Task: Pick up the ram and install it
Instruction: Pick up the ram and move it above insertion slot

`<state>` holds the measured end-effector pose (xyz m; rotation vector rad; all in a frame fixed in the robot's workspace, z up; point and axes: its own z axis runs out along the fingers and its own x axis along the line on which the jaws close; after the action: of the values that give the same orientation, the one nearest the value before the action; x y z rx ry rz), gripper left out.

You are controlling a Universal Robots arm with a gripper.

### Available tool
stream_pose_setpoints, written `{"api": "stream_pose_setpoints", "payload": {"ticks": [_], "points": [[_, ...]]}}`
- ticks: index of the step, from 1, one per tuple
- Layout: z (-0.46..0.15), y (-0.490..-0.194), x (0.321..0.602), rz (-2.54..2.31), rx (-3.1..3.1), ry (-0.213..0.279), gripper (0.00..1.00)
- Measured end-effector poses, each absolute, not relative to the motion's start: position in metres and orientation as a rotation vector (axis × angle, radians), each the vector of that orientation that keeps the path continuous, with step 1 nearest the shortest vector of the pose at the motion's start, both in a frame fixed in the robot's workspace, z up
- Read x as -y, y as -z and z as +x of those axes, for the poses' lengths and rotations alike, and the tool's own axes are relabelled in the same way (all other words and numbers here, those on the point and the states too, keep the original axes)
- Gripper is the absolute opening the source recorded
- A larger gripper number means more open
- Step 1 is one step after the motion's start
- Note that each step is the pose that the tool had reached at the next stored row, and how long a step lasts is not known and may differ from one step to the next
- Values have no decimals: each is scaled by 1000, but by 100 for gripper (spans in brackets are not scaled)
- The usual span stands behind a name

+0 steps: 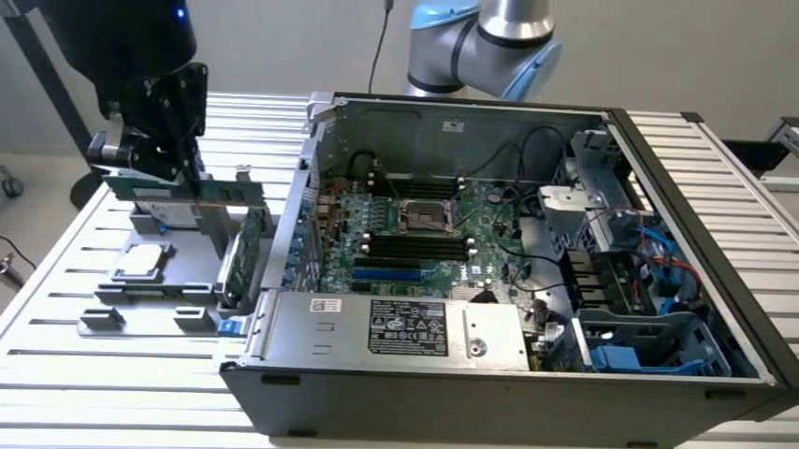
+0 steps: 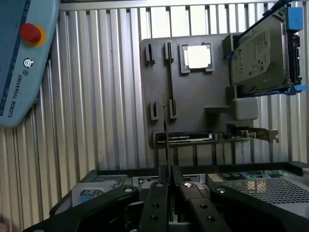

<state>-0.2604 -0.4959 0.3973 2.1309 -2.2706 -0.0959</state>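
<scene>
My gripper [image 1: 156, 168] hangs at the exterior view's left, above the grey parts tray [image 1: 138, 318], shut on the ram [image 1: 206, 191]. The ram is a long, thin green stick held level, lifted off the tray. In the wrist view the ram [image 2: 166, 140] appears edge-on as a thin line running out from between my closed fingers [image 2: 159, 193]. The open computer case [image 1: 287, 374] lies on its side to the exterior view's right of the gripper. Its green motherboard has black memory slots [image 1: 418, 245] near the middle.
On the tray [image 2: 193, 96] sit a silver processor [image 2: 198, 56], a silver hard drive in a blue frame [image 2: 263, 50] and a green expansion card with a metal bracket [image 2: 231, 137]. A teach pendant [image 2: 19, 58] lies on the slatted table. The case's near wall [image 1: 281, 215] stands between tray and motherboard.
</scene>
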Motion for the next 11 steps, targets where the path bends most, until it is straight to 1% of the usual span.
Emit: {"api": "stream_pose_setpoints", "payload": {"ticks": [11], "points": [[-211, -398, 492, 2135, 2274, 106, 14]]}}
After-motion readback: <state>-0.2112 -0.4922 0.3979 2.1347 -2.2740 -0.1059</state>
